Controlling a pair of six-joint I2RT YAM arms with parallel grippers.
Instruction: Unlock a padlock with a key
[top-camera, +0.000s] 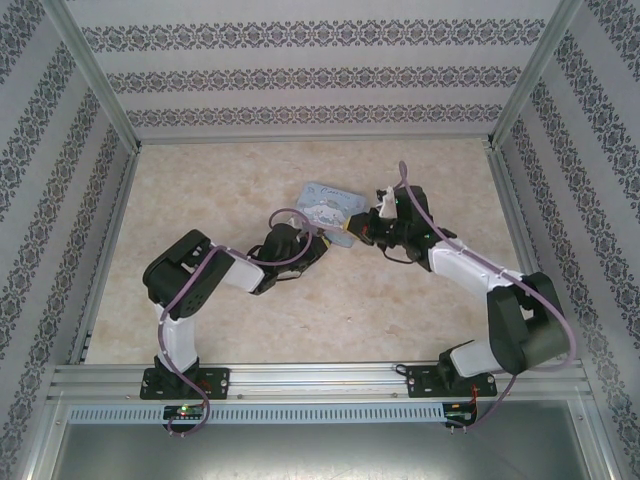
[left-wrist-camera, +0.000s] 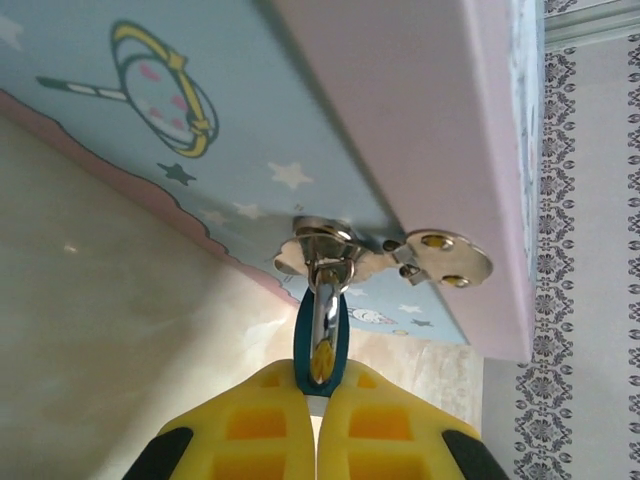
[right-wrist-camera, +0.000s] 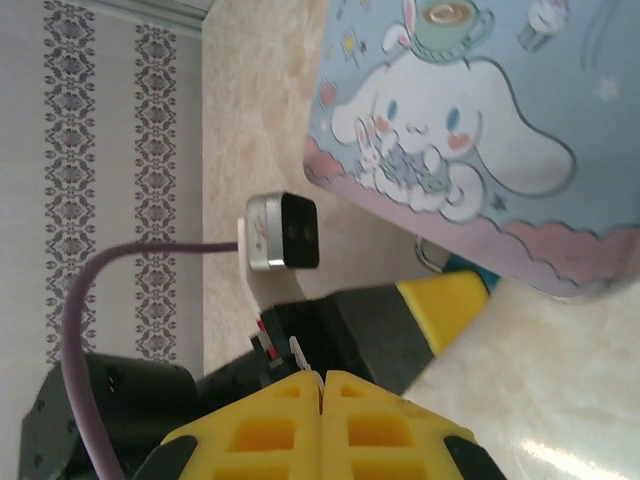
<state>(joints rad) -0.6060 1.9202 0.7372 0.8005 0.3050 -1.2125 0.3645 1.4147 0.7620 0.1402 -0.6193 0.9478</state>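
Padlock (left-wrist-camera: 322, 338) nipped between left pincer (left-wrist-camera: 320, 392) tips, at tin (left-wrist-camera: 400, 110) hasp (left-wrist-camera: 440, 255).

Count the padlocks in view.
1: the padlock is on the hasp of the tin, its near end pinched in the left gripper. Others could hide behind the tin.

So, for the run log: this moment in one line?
left hand: shut on padlock | padlock: on clasp of tin | right hand: shut
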